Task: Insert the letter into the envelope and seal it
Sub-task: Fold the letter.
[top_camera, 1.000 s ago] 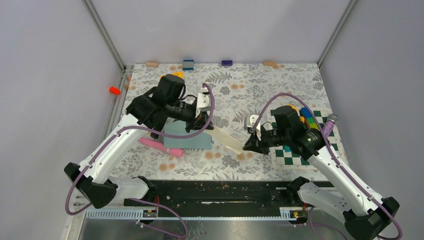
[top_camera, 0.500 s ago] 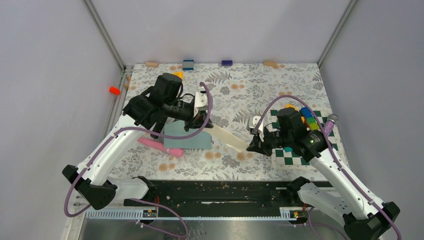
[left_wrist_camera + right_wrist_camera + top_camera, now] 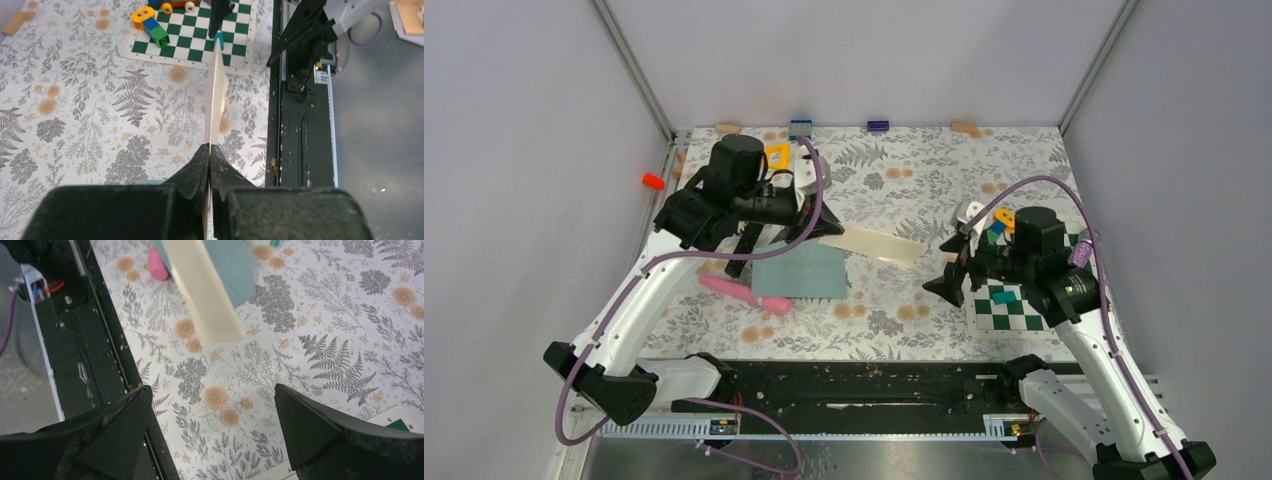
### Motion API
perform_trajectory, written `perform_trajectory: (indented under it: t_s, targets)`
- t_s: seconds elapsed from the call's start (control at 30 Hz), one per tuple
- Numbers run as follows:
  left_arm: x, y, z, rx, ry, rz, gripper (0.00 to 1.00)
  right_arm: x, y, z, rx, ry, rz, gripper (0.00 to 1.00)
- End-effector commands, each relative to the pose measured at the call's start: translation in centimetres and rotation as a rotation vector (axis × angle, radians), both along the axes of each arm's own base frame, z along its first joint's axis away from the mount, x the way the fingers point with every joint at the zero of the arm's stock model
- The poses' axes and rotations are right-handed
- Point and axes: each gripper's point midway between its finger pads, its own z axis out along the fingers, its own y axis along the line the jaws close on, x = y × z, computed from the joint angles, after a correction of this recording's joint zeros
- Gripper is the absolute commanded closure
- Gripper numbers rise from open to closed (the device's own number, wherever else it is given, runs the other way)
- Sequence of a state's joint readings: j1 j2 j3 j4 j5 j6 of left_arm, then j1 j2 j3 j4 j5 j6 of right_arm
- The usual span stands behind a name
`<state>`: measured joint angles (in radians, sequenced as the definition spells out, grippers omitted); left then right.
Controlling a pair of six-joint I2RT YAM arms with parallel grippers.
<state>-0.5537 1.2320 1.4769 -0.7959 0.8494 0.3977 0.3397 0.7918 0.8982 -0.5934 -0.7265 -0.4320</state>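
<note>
floral-print table cloth (image 3: 904,180), plain grey walls on three sides. left pincer (image 3: 816,226) is closed tight on one end of a cream letter (image 3: 874,243). the left wrist view shows the fingers (image 3: 200,165) pressed together with the sheet (image 3: 218,100) edge-on between them. the letter's free end points towards the right arm and is not held by anything. the teal-grey envelope (image 3: 799,273) lies flat on the cloth just nearside of the left pincer. the letter is outside it. a pink stick (image 3: 744,294) lies against the envelope's near left edge. right pincer (image 3: 946,266) stands wide open and holds nothing, a short way off the letter's free end, which shows ahead of it in the right wrist view (image 3: 202,295). a green checked mat (image 3: 1014,315) with coloured blocks lies beneath the right arm.
</note>
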Motion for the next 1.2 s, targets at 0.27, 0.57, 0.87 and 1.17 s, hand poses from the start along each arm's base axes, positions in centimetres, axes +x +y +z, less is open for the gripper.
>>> perform_trajectory:
  t_s: [0.27, 0.57, 0.87, 1.17]
  targets:
    - [-0.5, -0.5, 3.7, -0.192, 0.054, -0.004, 1.0, 1.8, 3.9, 7.4, 0.407, 0.199, 0.095, 0.0]
    - [0.9, 0.1, 4.7, -0.289, 0.123, 0.049, 1.0, 1.1, 4.8, 8.1, 0.521, 0.242, 0.179, 0.02]
    - [2.8, -0.2, 3.9, -0.361, 0.213, 0.096, 1.0, 2.9, 5.2, 9.4, 0.645, 0.268, 0.107, 0.15]
    - [3.7, 0.0, 4.0, -0.398, 0.24, 0.126, 1.0, 3.8, 5.4, 9.5, 0.703, 0.315, 0.076, 0.24]
